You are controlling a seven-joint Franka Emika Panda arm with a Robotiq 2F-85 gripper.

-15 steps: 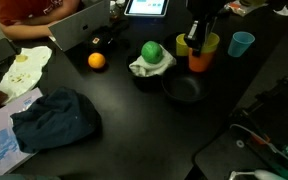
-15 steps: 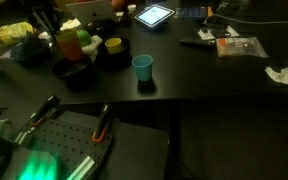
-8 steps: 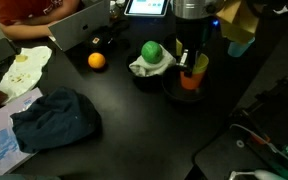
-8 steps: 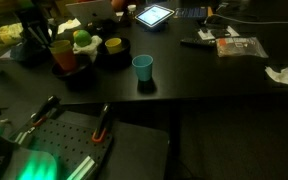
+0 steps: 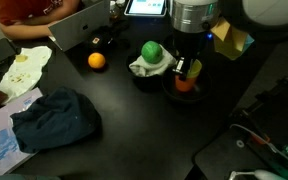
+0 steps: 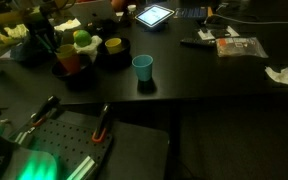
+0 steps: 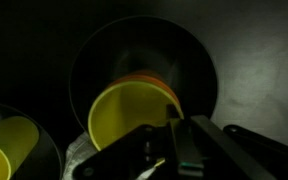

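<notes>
Tool: the gripper point(image 5: 189, 68) hangs straight down over the black bowl point(image 5: 170, 92), its fingers point(image 7: 187, 140) drawn in on the left-hand rim of the cup stack point(image 7: 129, 118). The gap is narrow, only the width of the cup wall.
Held thing: 2 cups, a yellow one nested inside an orange one, upright and mouth up.
Where it is: over the middle of the black bowl, right of the green ball point(image 5: 151, 51) on its white cloth point(image 5: 142, 68). Whether the base touches the bowl cannot be told.
Weight: likely very light, thin plastic, apparently empty.
Stiffness: the wall probably flexes under a pinch, so the rim may go oval.
Slip: a smooth surface and a one-sided rim hold, so the stack could tilt or the inner cup could slide loose.
Best hold: across the rim, 1 finger inside and 1 outside, pressing both walls together.
Nearby: an orange fruit point(image 5: 97, 61) far to the left and a blue cup point(image 6: 142, 67) standing apart.
</notes>
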